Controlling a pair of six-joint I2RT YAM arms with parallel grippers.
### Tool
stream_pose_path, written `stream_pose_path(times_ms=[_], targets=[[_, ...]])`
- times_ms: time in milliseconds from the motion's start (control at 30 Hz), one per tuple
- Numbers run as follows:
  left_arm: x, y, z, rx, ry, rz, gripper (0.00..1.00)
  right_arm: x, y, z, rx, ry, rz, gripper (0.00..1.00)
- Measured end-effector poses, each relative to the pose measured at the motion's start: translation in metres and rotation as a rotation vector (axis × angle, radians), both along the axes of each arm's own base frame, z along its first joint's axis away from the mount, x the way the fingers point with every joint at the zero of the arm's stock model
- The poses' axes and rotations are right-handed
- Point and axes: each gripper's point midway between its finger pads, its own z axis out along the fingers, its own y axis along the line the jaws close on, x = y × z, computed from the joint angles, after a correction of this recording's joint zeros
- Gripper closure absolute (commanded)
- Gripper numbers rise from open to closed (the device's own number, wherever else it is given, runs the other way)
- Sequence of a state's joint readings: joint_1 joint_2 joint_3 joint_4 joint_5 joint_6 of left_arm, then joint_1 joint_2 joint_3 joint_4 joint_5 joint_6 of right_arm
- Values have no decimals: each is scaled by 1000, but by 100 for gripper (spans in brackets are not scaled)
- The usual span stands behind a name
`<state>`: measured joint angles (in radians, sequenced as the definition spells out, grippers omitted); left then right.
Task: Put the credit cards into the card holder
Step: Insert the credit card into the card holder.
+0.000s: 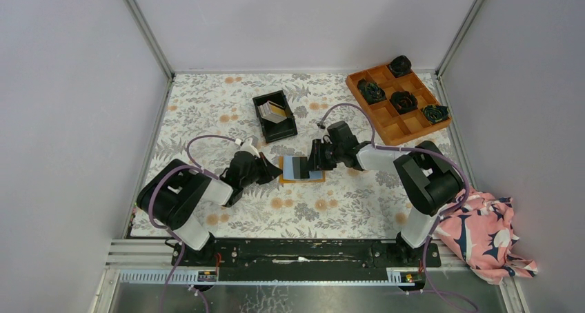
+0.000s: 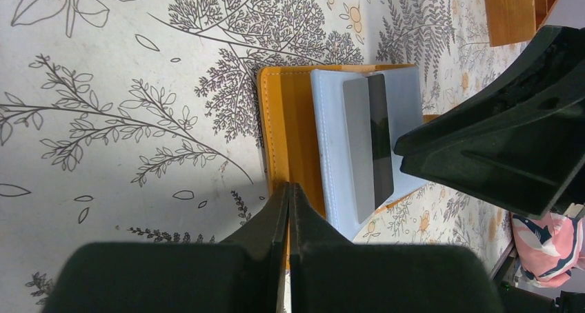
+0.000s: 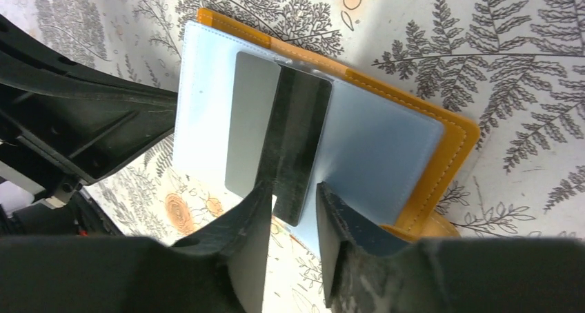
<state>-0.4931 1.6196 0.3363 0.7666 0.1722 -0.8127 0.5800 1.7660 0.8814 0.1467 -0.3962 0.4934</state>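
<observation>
A crumpled pink patterned cloth (image 1: 483,234) lies at the lower right of the top view, beside the right arm's base. Just left of centre on the floral table cover (image 1: 227,113), the left gripper (image 2: 288,189) has its fingers pressed together. Their tips sit at the orange-tan border of the card holder (image 2: 293,130), and whether they pin it cannot be told. The card holder (image 1: 301,169) lies open and flat at mid-frame in the top view, its long axis running left to right between the two grippers. Its pale blue pocketed lining faces up, framed by a stitched orange-tan edge (image 3: 455,147). One credit card (image 3: 279,137) rests on the blue lining. In the right wrist view its long axis runs from the upper middle down toward the lower middle of the frame. It is a thin rectangle, silvery grey along its left half and glossy dark along its right, and no writing on it can be read. The right gripper (image 3: 293,196) has its jaws apart on either side of the card's right edge, near its lower end, and contact cannot be told. Farther up in the top view, a black bin (image 1: 265,123) holds other credit cards (image 1: 276,111) with pale and tan faces, leaning in a stack. At the upper right is an orange compartment tray (image 1: 386,123) with dark rosettes (image 1: 403,101).
</observation>
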Motion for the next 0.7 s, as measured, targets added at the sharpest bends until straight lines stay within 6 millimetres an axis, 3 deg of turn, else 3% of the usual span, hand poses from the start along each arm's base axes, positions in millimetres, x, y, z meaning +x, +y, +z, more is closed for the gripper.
stream_pose_path(times_ms=[367,700], targets=[[1,-2,0,-1,-2,-3,100,7,-14,-10,-85,-35,-35,95],[3,-4,0,-4,-4,-7,100,11,-17,-11,-110,-56,-47,100]])
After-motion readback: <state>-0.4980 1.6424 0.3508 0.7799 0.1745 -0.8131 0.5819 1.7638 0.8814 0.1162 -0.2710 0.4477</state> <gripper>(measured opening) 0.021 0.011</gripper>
